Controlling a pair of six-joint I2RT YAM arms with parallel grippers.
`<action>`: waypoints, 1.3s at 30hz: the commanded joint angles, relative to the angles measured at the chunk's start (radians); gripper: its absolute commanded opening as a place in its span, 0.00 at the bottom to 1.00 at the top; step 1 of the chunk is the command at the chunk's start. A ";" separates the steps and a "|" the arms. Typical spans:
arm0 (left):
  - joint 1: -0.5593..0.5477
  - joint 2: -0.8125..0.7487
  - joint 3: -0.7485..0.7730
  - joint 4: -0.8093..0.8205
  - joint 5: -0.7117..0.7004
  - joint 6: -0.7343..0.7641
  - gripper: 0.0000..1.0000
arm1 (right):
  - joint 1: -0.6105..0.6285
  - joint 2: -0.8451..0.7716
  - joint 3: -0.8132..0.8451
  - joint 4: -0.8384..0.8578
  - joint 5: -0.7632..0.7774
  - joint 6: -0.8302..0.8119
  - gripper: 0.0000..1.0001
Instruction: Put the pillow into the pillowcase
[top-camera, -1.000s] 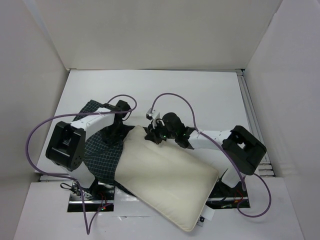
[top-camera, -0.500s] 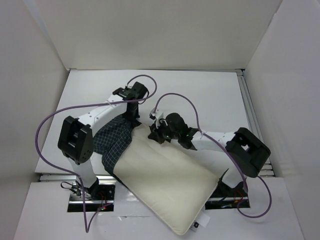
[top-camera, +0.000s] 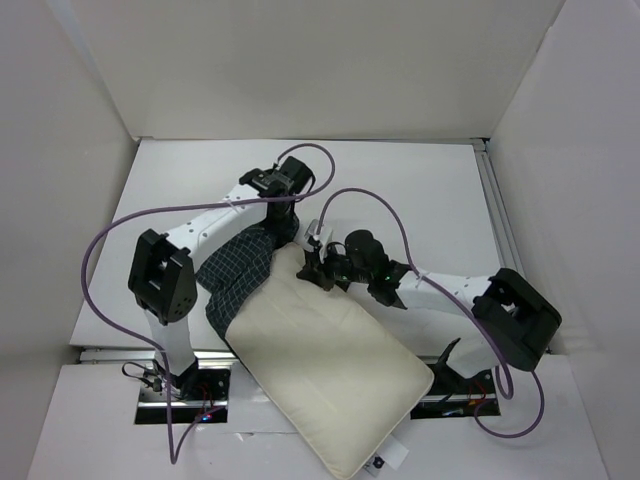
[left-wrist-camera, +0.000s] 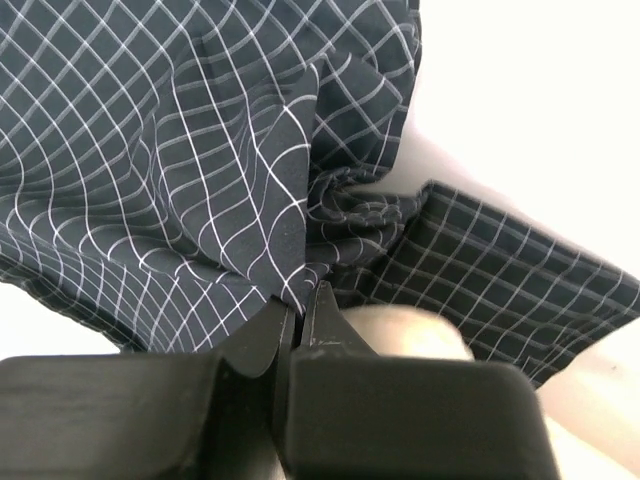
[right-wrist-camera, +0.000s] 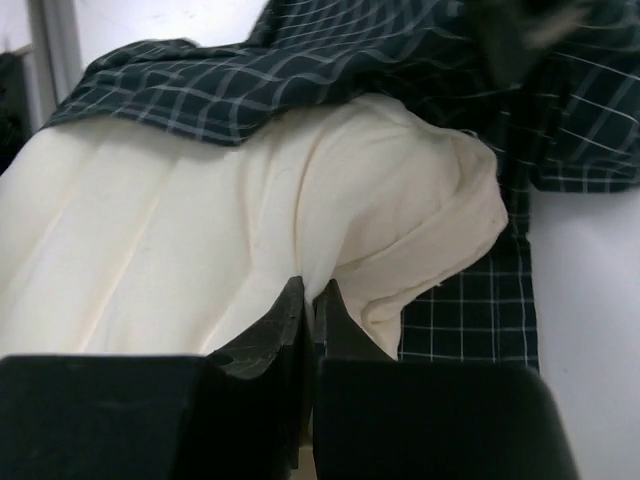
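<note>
no readable text, labels or signs

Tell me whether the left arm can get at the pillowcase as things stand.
Looks like yes: the left gripper is shut on a fold of the pillowcase, with nothing lying over the cloth there. The right gripper pinches the pillow at its corner close by but does not seem to block it.

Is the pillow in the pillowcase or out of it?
Mostly out. The pillow lies bare; only its far end meets the bunched pillowcase, whose cloth drapes over one edge.
</note>
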 joint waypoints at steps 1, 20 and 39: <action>0.002 0.044 0.130 0.130 0.006 0.018 0.00 | 0.063 -0.013 0.025 0.066 -0.256 -0.043 0.00; -0.060 0.011 0.113 0.117 0.043 -0.005 0.00 | 0.155 0.177 -0.024 0.388 0.065 -0.025 0.00; -0.097 -0.097 0.072 0.111 -0.009 0.033 1.00 | -0.113 0.354 0.117 0.440 0.385 0.189 0.00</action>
